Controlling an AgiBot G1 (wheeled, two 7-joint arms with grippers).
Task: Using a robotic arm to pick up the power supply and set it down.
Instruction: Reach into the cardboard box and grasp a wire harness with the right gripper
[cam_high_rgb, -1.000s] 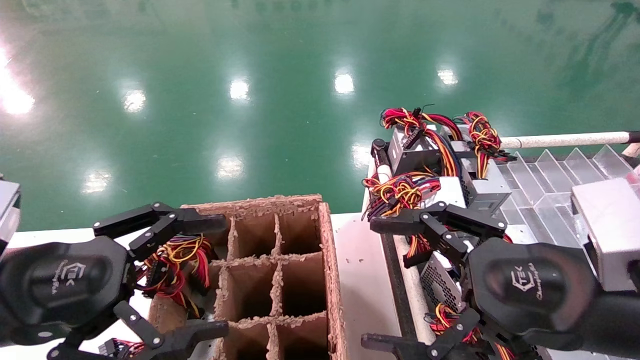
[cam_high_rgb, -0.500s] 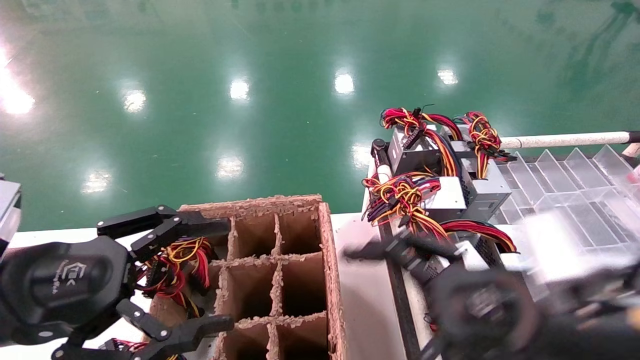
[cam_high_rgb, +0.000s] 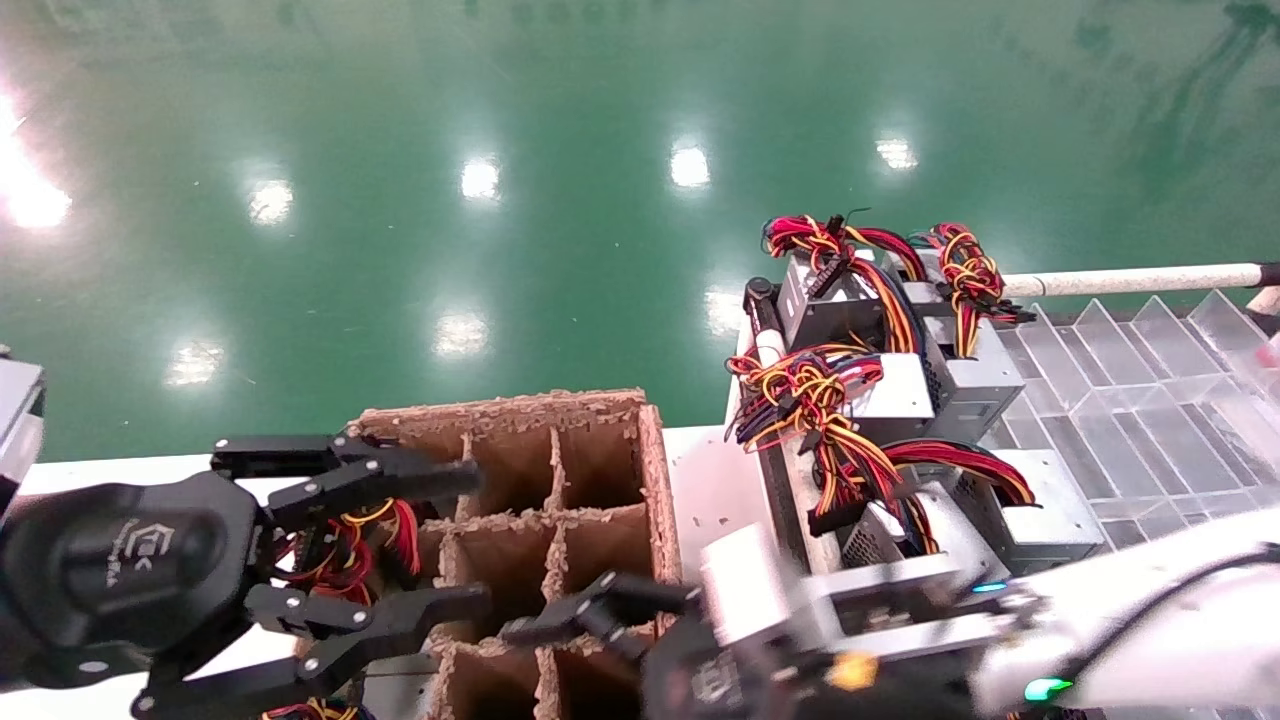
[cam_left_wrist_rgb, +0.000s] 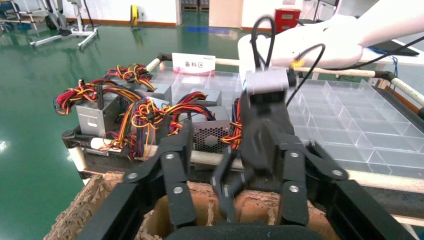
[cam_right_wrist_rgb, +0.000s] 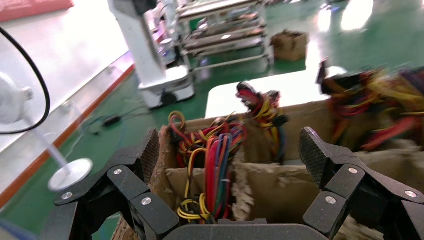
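Left gripper (cam_high_rgb: 400, 545) hangs with jaws partly closed over the cardboard box (cam_high_rgb: 655, 470), holding nothing. Right gripper (cam_high_rgb: 575, 620), jaws apart and empty, hovers above its cells. Silver-grey power supply (cam_high_rgb: 1010, 505), wires bundled, lies on the right-hand tray (cam_high_rgb: 1150, 420).

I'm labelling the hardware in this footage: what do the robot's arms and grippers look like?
Both the left gripper and right gripper are matte black, with linked, riveted fingers and textured pads. The left's rounded housing bears a white logo. The right arm is glossy white, with a grey wrist block and black cables.

Black grippers with silver screws, ridged fingers (cam_right_wrist_rgb: 150, 152), white arms.
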